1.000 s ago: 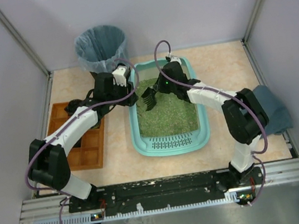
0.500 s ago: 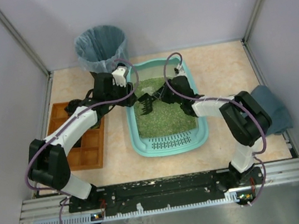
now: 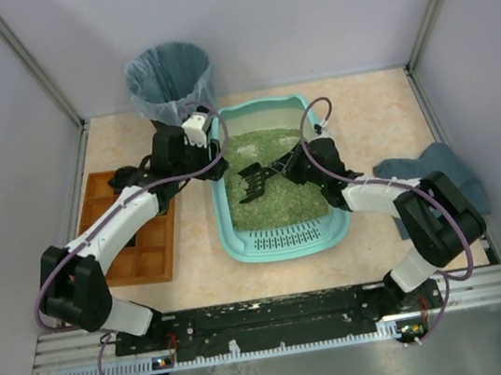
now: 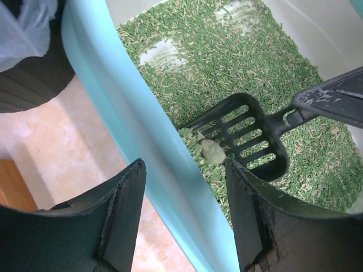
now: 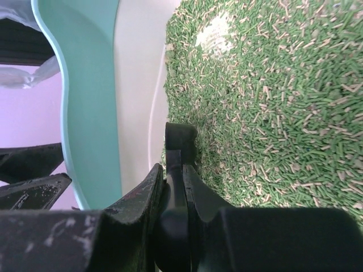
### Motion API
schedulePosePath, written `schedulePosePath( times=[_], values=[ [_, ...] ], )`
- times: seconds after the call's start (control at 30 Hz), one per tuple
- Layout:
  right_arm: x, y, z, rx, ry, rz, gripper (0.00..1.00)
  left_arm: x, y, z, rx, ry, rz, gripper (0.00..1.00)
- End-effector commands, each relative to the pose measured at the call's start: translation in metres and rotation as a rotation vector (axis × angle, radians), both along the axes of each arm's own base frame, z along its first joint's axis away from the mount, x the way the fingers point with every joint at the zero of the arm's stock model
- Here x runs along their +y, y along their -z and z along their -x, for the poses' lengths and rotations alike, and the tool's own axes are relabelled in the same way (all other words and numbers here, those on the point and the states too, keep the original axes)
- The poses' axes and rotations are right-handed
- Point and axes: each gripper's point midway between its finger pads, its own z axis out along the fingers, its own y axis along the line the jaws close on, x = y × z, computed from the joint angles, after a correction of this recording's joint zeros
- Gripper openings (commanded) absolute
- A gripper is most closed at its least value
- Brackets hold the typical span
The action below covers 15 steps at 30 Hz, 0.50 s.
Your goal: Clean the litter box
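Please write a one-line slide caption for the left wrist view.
Left tool straddling the litter box rim; black scoop holds a clump amid green litter.

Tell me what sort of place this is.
Probably a robot test cell staged for a pet-care chore: bare walls framed by aluminium posts, a left arm and right arm bolted to a rail, and a teal litter box with a black litter scoop in it, near a lined bin.

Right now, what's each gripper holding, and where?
Right gripper is shut on the black scoop at its handle end. Left gripper straddles the litter box at its left rim; it is part open, not clamped.
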Motion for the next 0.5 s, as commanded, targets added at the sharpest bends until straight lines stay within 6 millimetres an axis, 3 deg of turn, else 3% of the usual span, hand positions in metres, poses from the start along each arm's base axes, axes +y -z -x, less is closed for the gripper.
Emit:
schedulePosePath(
  times=[0.0, 0.33, 0.47],
  values=[
    [-0.012, -0.055, -0.007, -0.117, 0.054, -0.127, 0.0, 0.007, -0.03, -0.002, -0.107, -0.056, 0.044, 0.65],
    [-0.045, -0.085, 0.009, -0.178, 0.065, -0.242, 0.0, 0.026, -0.056, 0.0, -0.22, -0.143, 0.072, 0.7],
    [-0.078, -0.099, 0.012, -0.213, 0.115, -0.288, 0.0, 0.032, -0.064, 0.002, -0.254, -0.165, 0.083, 0.72]
  ],
)
